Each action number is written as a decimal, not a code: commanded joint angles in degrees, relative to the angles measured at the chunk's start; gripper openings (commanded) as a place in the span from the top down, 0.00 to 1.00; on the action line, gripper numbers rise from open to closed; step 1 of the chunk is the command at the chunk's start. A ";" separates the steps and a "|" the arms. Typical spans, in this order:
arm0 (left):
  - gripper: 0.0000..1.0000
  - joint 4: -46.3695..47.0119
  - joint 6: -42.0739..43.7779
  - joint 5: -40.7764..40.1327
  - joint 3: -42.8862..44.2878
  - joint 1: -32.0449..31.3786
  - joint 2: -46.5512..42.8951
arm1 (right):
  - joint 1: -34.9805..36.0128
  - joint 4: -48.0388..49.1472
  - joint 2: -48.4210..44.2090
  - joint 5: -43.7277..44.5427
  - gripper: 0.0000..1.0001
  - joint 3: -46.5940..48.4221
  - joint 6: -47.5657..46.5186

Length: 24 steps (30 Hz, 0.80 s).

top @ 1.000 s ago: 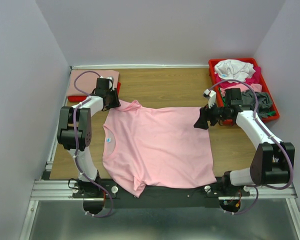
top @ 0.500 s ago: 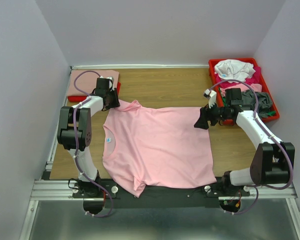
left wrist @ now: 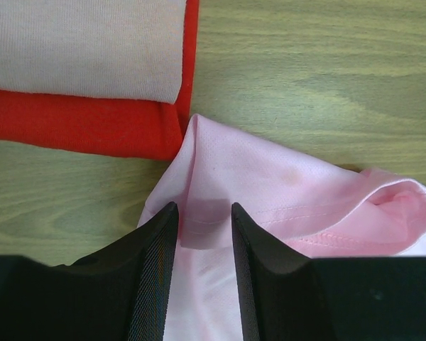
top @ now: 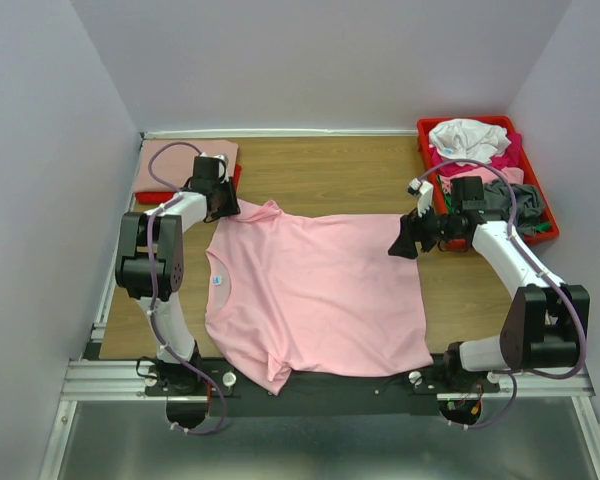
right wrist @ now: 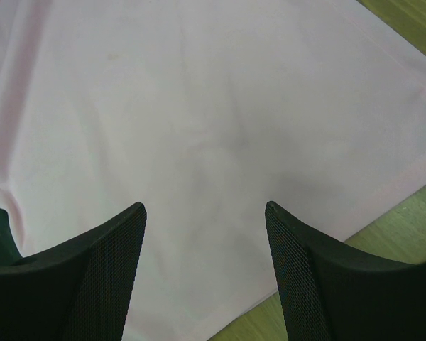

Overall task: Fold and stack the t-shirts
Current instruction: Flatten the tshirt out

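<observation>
Shirt (top: 315,290), pink, flat, unfolded on counter (top: 330,170). Left gripper (left wrist: 204,234) narrow, straddling sleeve (left wrist: 305,192); right gripper (right wrist: 206,213) wide above hem (top: 417,300). Two folded shirts (top: 180,162) stacked far left; more wait in tray (top: 423,140).

Soft, even light falls from above. The top view is bright and sharp, and the arms lay only small, faint shadows on the table (top: 330,170). In the left wrist view the wood grain is clear, and a dim shadow sits on the shirt (left wrist: 284,177) between the left fingers (left wrist: 153,277). In the right wrist view the shirt looks pale and washed out, with a soft grey shadow by the very dark right fingers (right wrist: 99,277).
</observation>
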 commanded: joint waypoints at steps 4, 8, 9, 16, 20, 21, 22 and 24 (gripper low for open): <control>0.62 -0.96 0.58 0.57 0.27 0.38 2.19 | -0.58 0.69 -0.16 -0.49 0.25 -0.75 0.38; 0.66 -0.88 0.58 1.10 0.27 0.38 2.63 | -0.58 0.69 -0.16 -0.40 0.25 -0.84 0.38; 0.68 -0.96 0.58 1.19 0.27 0.38 2.72 | -0.66 0.69 -0.16 -0.40 0.25 -0.84 0.38; 0.87 -0.79 0.23 2.77 0.35 0.38 0.44 | -0.66 0.77 -0.07 -0.31 0.25 -0.84 0.29; 1.00 -0.88 -0.21 4.26 0.53 0.38 -2.28 | -0.66 0.77 0.10 -0.05 0.25 -0.84 0.21; 1.00 -0.96 -0.21 5.14 0.53 0.38 -2.82 | -0.66 0.77 0.10 0.30 0.25 -0.84 0.12; 1.00 -0.96 -0.30 5.67 0.44 0.38 -3.26 | -0.66 0.69 0.10 0.74 0.25 -0.84 -0.06; 1.00 -0.79 -0.47 6.64 0.36 0.38 -4.48 | -0.75 0.86 0.10 1.70 0.25 -0.84 -0.32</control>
